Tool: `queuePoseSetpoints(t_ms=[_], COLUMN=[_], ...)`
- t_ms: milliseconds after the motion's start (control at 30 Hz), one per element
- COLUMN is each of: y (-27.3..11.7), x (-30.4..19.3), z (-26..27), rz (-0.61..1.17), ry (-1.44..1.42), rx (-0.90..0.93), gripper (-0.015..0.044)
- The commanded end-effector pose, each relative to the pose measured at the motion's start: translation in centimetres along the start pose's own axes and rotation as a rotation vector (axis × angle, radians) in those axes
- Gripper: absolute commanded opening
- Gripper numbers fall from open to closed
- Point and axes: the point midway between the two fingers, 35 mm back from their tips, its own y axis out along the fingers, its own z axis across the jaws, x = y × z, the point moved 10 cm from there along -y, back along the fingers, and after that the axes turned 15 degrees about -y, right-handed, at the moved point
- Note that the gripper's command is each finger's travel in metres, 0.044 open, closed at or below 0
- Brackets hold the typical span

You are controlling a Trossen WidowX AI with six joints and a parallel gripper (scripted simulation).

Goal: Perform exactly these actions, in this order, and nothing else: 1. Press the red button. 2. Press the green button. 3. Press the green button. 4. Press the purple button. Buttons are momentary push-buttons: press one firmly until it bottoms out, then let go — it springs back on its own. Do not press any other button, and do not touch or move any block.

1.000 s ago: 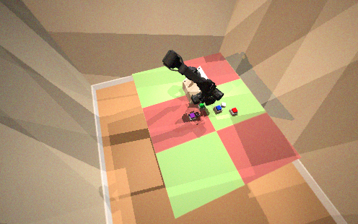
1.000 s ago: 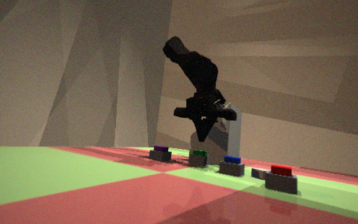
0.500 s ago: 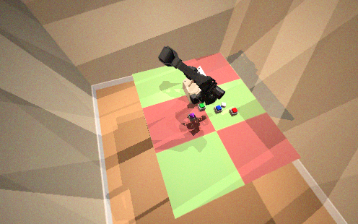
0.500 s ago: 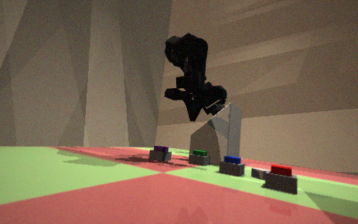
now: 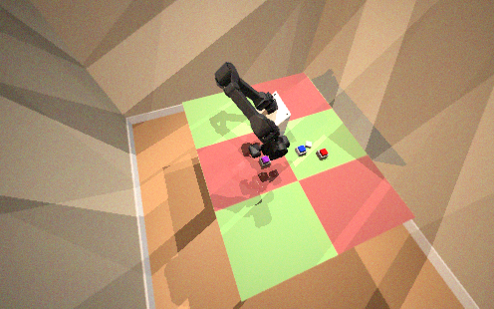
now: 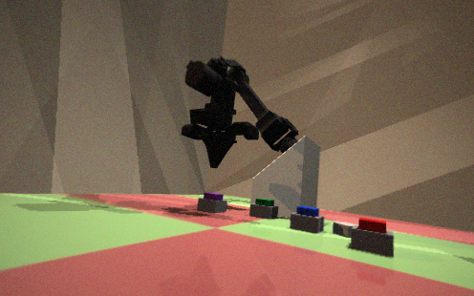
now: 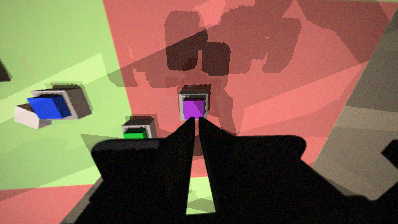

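Hand (image 6: 217,159) hangs above the purple button (image 6: 213,196), fingers together, holding nothing. Button sits on the table's red square, left of the green button (image 6: 264,201). Stiff spring cap (small target): nothing to grip, push dead centre with the fingertips.

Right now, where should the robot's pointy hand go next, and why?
Probably straight down onto the purple button. The shut gripper hangs well above it, tips aimed at it in the wrist view, and the green button sits off to the side.
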Motion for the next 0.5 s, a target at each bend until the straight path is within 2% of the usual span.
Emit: queuePoseSetpoints(t_ms=[0, 467], y=[3.1, 4.7], x=[-0.6, -0.6], z=[0.3, 0.3], rz=[0.028, 0.028], ry=[-0.022, -0.022], rx=[0.001, 0.002], gripper=[0.002, 0.002])
